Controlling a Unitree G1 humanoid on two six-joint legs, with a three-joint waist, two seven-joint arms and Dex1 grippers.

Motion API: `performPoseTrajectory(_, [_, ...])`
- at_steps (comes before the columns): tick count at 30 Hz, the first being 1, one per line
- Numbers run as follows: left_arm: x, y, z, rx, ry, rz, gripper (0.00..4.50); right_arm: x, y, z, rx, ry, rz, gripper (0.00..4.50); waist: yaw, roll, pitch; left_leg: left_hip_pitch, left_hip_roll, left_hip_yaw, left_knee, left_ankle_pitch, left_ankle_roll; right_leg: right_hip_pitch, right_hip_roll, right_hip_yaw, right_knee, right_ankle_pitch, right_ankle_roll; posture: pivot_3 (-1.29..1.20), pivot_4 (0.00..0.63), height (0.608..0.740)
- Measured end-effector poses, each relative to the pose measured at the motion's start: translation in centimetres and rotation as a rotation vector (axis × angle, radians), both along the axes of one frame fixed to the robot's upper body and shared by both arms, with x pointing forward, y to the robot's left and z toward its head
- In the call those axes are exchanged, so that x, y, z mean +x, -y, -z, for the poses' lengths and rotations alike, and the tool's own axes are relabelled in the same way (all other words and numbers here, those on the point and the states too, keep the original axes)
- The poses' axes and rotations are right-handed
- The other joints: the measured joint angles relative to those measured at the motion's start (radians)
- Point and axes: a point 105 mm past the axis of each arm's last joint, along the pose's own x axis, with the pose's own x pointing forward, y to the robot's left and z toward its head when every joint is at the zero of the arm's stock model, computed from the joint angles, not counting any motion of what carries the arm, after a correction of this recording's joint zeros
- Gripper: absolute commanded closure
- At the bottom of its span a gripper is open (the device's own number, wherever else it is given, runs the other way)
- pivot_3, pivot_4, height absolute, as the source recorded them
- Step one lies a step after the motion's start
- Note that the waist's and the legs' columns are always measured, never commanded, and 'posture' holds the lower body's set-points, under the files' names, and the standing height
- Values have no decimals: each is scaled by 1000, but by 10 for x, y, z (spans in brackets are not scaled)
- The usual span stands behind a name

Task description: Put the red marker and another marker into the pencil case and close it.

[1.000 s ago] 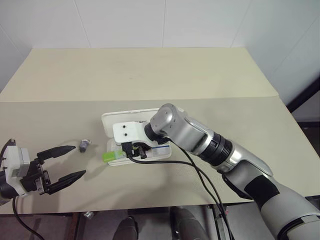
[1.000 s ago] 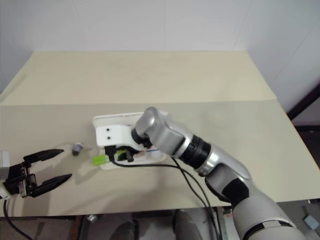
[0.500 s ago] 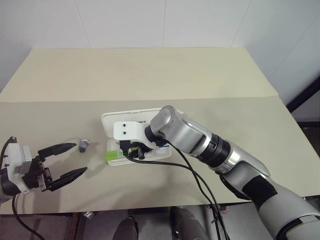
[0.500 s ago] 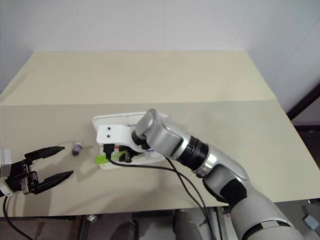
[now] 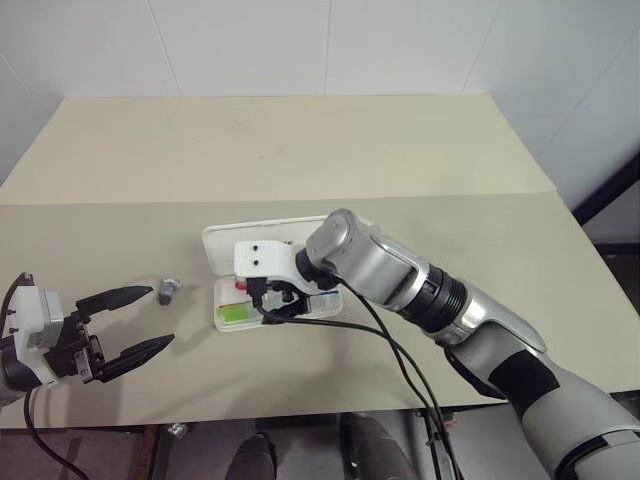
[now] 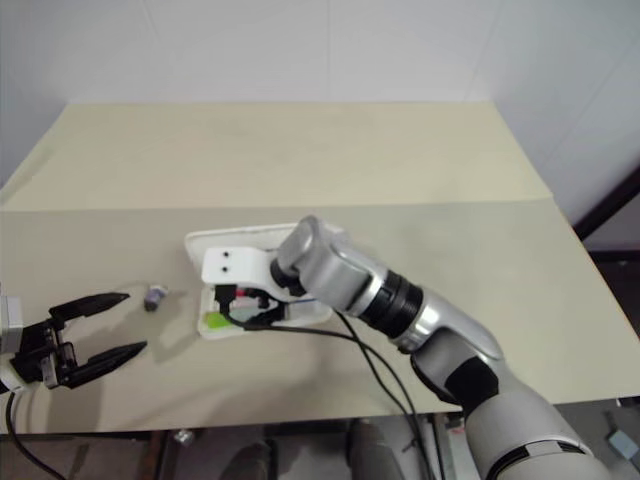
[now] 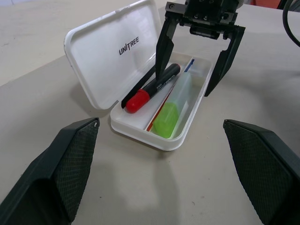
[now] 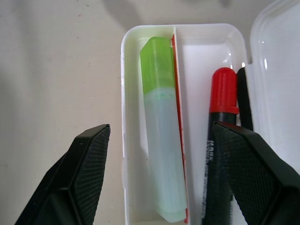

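On the big tan table (image 5: 300,150), with white wall panels (image 5: 300,45) behind it, one pencil case (image 7: 117,51) lies open. Its lid is flipped back and tilted up at an angle, on the far side of its tray.

There are two grippers. The right gripper (image 7: 194,58) hangs just above the case with its black fingers spread wide, holding nothing. The left gripper (image 5: 125,322) is well to the left of the case, also wide open and empty.

Two markers lie side by side in the tray. The red marker (image 7: 150,89), with a red cap and black body, is on the lid side. One green highlighter (image 8: 161,136) is beside it, near the front wall.

One small grey thing (image 5: 170,290) sits on the table left of the case; I cannot tell what it is.
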Motion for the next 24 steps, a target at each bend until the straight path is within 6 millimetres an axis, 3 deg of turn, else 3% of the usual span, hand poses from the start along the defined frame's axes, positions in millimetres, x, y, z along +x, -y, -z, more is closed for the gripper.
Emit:
performPoseTrajectory(14, [9, 6, 3, -4, 17, -21, 0, -3, -5, -16, 137, 30, -63, 31, 2, 0, 0, 1, 0, 0, 1, 0, 0, 0, 0, 0, 2, 0, 0, 0, 150, 740])
performPoseTrajectory(17, [18, 3, 0, -6, 65, -101, 0, -11, 7, -20, 186, -12, -123, 31, 7, 0, 0, 1, -1, 0, 1, 0, 0, 1, -1, 0, 1, 0, 0, 0, 150, 740])
performPoseTrajectory(21, [33, -5, 5, -5, 71, -299, 0, -23, 43, -25, 239, -64, -219, 31, 13, -1, -1, 0, -1, -1, 2, 0, 0, 4, -1, -1, -2, 1, 3, 0, 150, 740])
performPoseTrajectory(24, [38, -2, 5, -34, 73, -375, 0, -26, 54, -29, 267, -68, -261, 31, 3, -1, -1, 3, 0, 0, 3, 0, 0, 6, 0, 0, -1, 2, 3, 0, 150, 740])
